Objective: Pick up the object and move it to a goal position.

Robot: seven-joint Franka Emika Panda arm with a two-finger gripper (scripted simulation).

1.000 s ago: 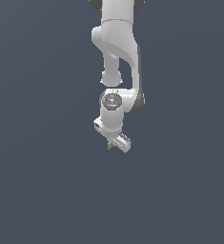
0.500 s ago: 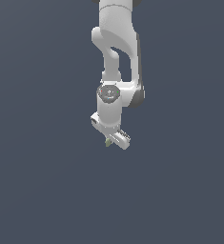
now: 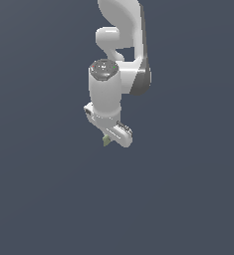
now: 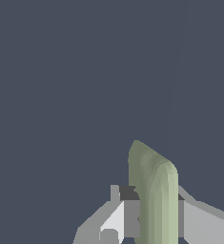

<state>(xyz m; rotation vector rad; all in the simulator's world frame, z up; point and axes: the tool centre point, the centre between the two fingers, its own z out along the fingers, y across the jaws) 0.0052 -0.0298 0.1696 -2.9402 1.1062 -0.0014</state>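
The white arm hangs down in the middle of the exterior view, and my gripper (image 3: 108,141) sits at its lower end. A small pale olive-green block (image 3: 106,141) pokes out from under the hand. In the wrist view the block (image 4: 154,190) stands between the grey fingers (image 4: 127,217), which are shut on it. My gripper (image 4: 154,219) holds it up over the plain dark surface. No goal marker shows in either view.
Only a uniform dark grey-blue surface (image 3: 39,199) surrounds the arm in both views. No other objects, containers or edges show.
The arm has swung the hand toward the camera and slightly to the exterior view's left, still carrying the block. The wrist cap now faces more upward.
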